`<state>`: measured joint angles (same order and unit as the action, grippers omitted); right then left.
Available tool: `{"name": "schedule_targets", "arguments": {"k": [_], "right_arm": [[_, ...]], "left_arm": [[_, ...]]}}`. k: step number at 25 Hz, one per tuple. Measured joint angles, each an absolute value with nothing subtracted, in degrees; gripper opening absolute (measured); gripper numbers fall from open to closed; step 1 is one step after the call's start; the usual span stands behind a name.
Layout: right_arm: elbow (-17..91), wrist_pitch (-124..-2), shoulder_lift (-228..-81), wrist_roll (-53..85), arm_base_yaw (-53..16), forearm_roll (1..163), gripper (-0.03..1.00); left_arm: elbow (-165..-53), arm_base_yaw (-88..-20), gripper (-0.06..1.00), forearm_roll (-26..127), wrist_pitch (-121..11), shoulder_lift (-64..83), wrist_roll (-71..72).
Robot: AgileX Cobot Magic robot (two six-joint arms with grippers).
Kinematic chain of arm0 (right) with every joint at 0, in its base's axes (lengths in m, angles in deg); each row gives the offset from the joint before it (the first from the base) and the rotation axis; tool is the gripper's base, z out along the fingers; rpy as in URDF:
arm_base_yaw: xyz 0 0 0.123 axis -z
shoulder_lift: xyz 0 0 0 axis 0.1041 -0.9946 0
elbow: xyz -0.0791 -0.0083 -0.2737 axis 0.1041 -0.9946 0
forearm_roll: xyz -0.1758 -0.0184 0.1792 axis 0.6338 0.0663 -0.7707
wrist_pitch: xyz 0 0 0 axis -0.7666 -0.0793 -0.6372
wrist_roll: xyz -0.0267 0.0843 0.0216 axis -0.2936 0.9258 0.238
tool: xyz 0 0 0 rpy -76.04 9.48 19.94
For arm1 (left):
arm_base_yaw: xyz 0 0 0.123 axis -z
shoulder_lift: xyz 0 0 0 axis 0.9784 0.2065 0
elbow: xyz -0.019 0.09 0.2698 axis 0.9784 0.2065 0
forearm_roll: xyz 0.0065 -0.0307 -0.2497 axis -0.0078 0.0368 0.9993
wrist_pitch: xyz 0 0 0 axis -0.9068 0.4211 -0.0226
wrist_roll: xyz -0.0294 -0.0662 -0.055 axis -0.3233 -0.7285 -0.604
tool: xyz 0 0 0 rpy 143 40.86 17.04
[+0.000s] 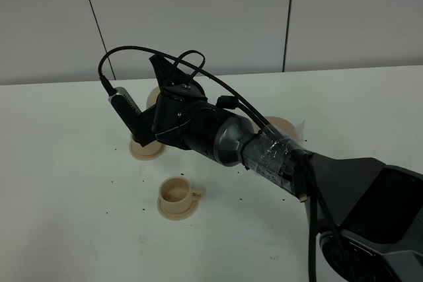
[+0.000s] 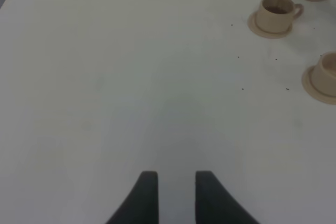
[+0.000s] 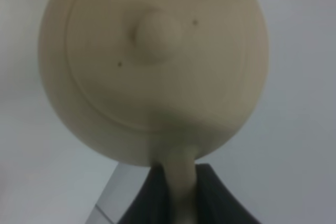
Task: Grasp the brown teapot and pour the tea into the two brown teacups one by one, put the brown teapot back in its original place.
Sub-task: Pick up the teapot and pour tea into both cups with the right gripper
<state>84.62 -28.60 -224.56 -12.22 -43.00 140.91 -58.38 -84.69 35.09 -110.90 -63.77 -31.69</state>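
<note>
Clamped on the loop handle of the brown teapot (image 3: 152, 66), my right claw (image 3: 181, 195) holds it lifted off the table (image 1: 66, 183). My left claw (image 2: 176, 195) hangs over the white top well apart from the crockery, fingers slightly parted, gripping nothing. The teapot's spout sits just above the far teacup (image 2: 275, 14), which has dark tea inside. The wide saucer (image 1: 281, 125) lies partly hidden behind my right arm. The near teacup (image 1: 177, 194) stands on its small saucer, its inside pale. Dark specks dot the table around both cups.
</note>
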Motion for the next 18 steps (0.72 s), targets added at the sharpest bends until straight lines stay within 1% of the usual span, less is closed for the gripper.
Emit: {"name": "schedule_targets", "arguments": {"k": [18], "right_arm": [[84.6,-28.7,-224.6,-13.6,-43.2,140.9,0.09]], "left_arm": [[-58.4,-84.7,0.24,35.1,-110.9,-63.8,-31.7]]}}
